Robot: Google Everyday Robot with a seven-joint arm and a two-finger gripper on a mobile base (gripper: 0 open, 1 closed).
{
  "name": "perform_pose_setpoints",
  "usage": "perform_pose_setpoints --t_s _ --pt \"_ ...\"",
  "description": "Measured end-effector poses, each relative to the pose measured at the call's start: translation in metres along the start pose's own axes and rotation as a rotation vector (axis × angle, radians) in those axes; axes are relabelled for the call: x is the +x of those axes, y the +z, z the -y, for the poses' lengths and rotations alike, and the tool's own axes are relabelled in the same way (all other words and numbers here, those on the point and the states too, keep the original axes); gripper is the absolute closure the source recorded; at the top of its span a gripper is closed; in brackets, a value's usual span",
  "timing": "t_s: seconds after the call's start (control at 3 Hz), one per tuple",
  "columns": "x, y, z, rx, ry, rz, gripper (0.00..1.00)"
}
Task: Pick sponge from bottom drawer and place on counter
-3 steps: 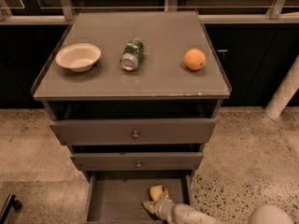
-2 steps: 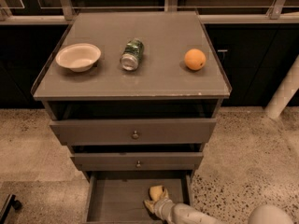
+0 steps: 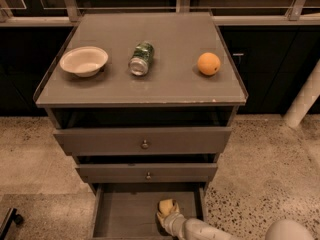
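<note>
The pale yellow sponge (image 3: 166,206) lies on the floor of the open bottom drawer (image 3: 122,216), right of its middle. My gripper (image 3: 167,217) reaches into the drawer from the lower right, its pale fingers right at the sponge's near side and partly covering it. The grey-brown counter (image 3: 170,79) is above, at the top of the cabinet. My arm's white links run off the bottom right corner.
On the counter stand a cream bowl (image 3: 83,60) at the left, a green can (image 3: 141,59) on its side in the middle and an orange (image 3: 208,63) at the right. Two knobbed drawers (image 3: 144,144) stick out above the bottom drawer. A white post (image 3: 305,101) stands at the right.
The gripper and sponge stay in about the same place in the drawer; the fingers have closed on the sponge.
</note>
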State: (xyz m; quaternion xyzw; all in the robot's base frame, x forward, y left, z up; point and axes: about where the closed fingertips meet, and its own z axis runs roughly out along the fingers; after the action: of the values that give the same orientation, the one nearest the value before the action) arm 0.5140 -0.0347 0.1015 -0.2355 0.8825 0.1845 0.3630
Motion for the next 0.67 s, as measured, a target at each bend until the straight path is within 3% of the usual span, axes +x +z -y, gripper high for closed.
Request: perform_pose_setpoints --t_s 0.33,0.67 --pt "-0.004 -0.003 -0.001 0.000 0.000 0.000 1.00" --pt "-0.020 -0.033 0.059 0.033 0.028 0.026 1.00"
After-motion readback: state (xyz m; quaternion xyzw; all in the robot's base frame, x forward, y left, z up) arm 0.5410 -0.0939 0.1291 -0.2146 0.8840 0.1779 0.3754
